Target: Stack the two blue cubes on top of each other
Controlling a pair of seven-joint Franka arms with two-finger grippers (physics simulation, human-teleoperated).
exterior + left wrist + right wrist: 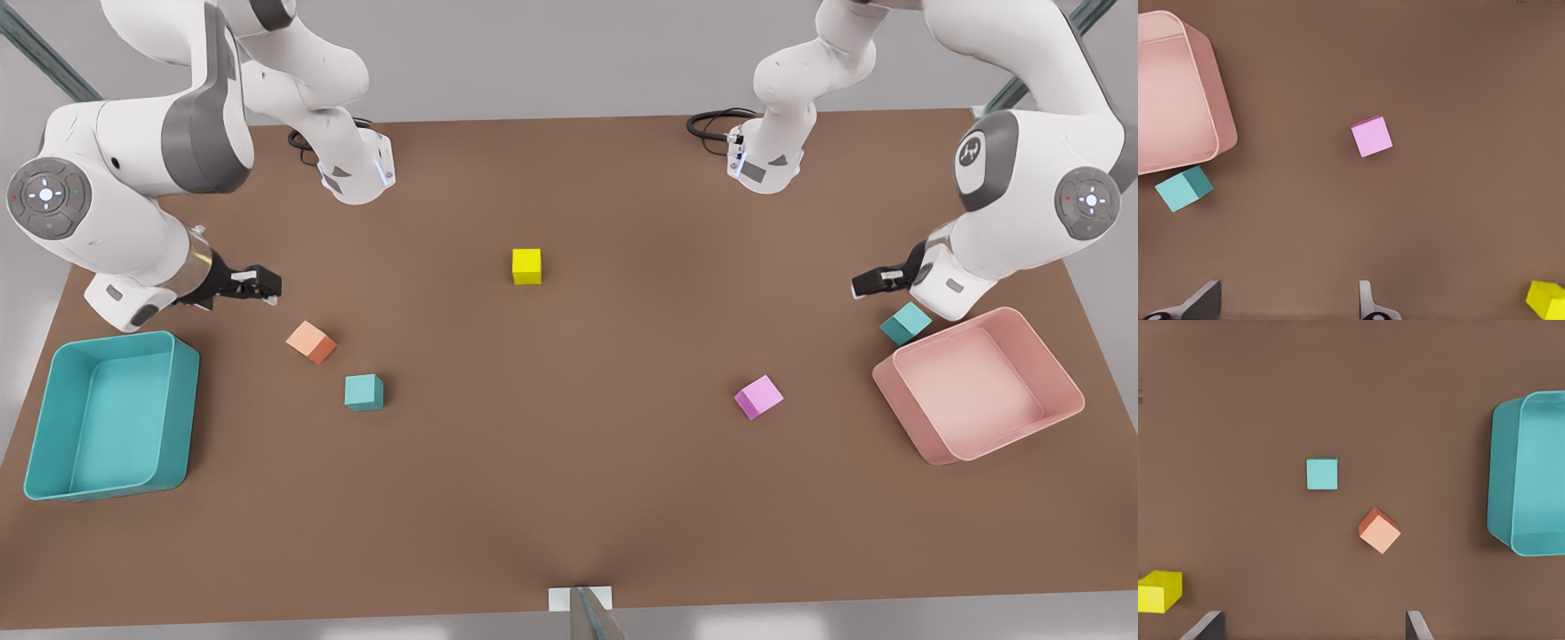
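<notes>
One blue cube (364, 392) sits on the brown table toward the front view's left, near an orange cube (311, 342); in the right wrist view this blue cube (1321, 474) lies out ahead of the fingers. The other blue cube (906, 323) rests against the pink bin's far corner at the front view's right, and the left wrist view has it (1183, 189) beside that bin. My left gripper (876, 282) hovers open high above the table and well off from that cube, holding nothing (1286, 307). My right gripper (258, 283) hangs open and empty (1313, 627) near the orange cube.
A teal bin (182, 409) stands at the front view's left edge and a pink bin (902, 413) at its right. A yellow cube (526, 266) sits mid-table toward the back, and a light purple cube (758, 396) lies right of centre.
</notes>
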